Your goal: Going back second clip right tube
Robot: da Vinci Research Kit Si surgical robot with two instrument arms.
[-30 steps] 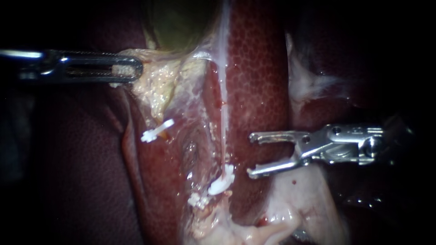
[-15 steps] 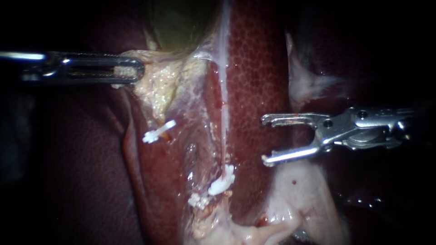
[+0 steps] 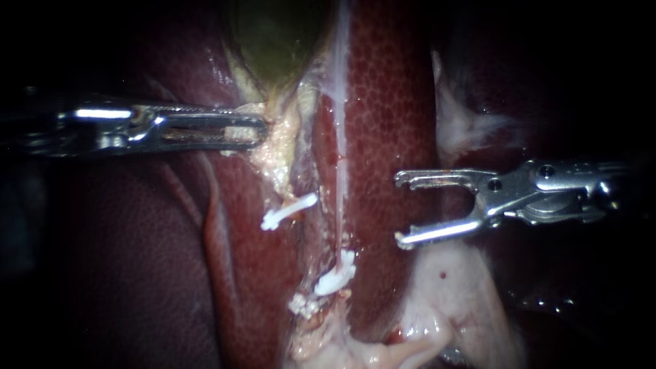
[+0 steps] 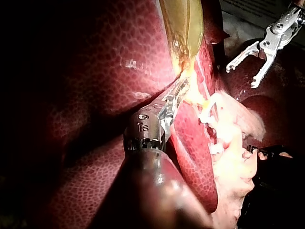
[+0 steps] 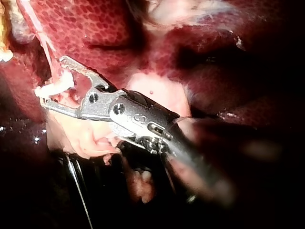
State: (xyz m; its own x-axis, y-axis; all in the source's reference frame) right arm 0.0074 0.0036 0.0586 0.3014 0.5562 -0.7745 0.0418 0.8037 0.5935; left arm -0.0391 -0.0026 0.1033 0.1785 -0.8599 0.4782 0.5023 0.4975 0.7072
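My right instrument (image 3: 398, 209) comes in from the right edge. It is polished steel, and its two slim, hooked jaws are spread wide and empty. They hang in front of the liver (image 3: 389, 102), whose surface is dark red, wet and finely mottled like cobbles.

The right tube (image 3: 339, 171) is a thin, pale, glassy strand running straight down the middle of the frame, just left of those jaws and clear of them. At its lower end sits a white plastic clip (image 3: 336, 277), ridged and tilted. A smaller white clip (image 3: 301, 305) lies just below and to its left, amid ragged cream tissue. A third white clip (image 3: 290, 210) lies slanted, left of centre.

My left instrument (image 3: 260, 130) enters from the left. Its long slotted jaws are clamped on pale fatty tissue (image 3: 279, 157), crumbly and yellowish, beneath the smooth olive-green gallbladder (image 3: 273, 41) at upper centre.

Compared with a second ago, my right instrument has drawn back toward the right edge. Over the last half second it has held its place, jaws open throughout. My left instrument has travelled rightward over that half second, carrying the fatty tissue with it. The third white clip has shifted right, closer to the tube, and the membrane between them has bunched narrower.
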